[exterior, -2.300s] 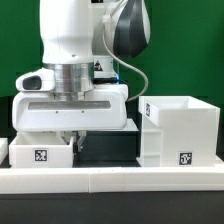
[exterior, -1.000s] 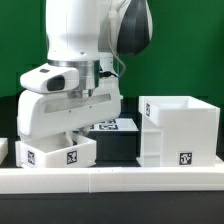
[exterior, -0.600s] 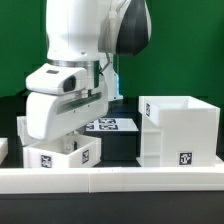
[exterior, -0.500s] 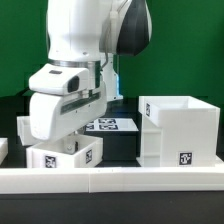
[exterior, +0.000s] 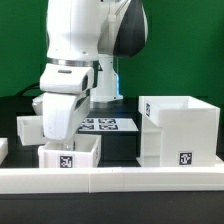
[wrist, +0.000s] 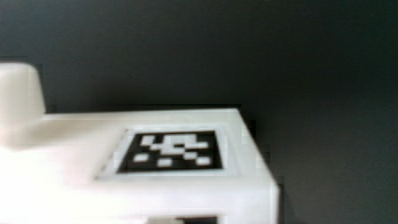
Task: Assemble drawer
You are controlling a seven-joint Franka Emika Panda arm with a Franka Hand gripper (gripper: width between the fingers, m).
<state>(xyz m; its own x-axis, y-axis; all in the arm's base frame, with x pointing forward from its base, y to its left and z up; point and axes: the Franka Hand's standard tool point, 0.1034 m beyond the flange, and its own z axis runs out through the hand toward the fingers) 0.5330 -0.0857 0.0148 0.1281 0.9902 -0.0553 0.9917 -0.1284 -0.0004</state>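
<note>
By front rail (exterior: 110, 179), end effector (exterior: 64, 143) prob. grips tray (exterior: 74, 156), clear gap to casing (exterior: 180, 130).

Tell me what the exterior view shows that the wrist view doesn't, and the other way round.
Only the exterior view: the arm over the scene, the large drawer casing at that view's right, the marker board behind the arm, and the long white border rail in front. Only the wrist view: a close look at a square tag on a flat white face, with the tray's white knob beside it. Both: the small tray below the wrist and the dark table.
</note>
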